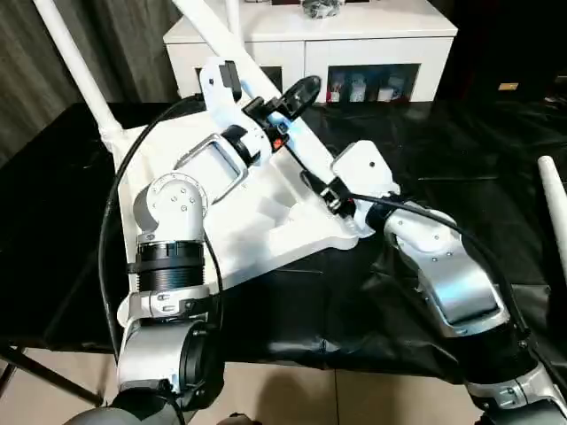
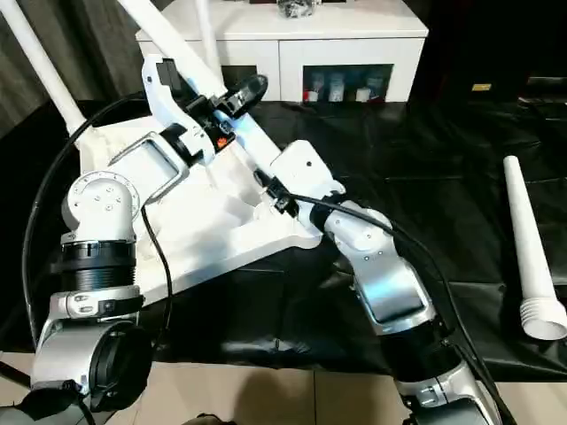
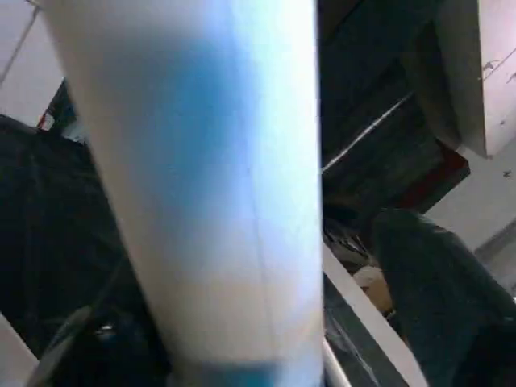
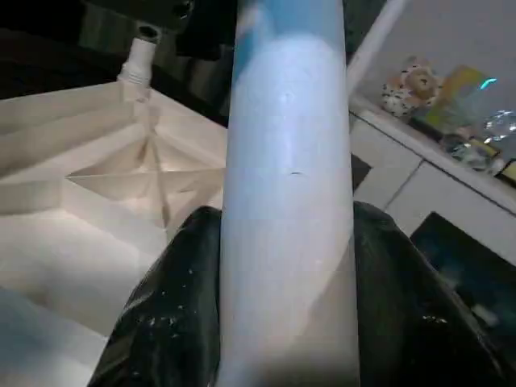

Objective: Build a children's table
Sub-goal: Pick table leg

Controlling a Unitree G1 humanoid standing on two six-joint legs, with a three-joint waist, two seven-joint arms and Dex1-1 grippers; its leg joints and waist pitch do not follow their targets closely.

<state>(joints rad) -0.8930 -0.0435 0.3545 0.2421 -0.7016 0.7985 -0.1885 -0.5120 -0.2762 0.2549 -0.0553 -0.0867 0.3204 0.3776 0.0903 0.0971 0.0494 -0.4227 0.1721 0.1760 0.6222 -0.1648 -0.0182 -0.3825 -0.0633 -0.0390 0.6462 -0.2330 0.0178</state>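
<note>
While no writing's legible, right fingers [image 4: 282, 314] clamp table leg [image 4: 289, 161], left fingers wide apart, whether closing unclear.

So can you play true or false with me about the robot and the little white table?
1. The table top lies with its ribbed underside up. True.
2. The right pincer is closed around a white leg. True.
3. A loose leg lies on the black cloth. True.
4. The cabinet behind is red. False, it is white.
5. All four legs are already standing in the table top. False, one still lies loose on the cloth.
</note>
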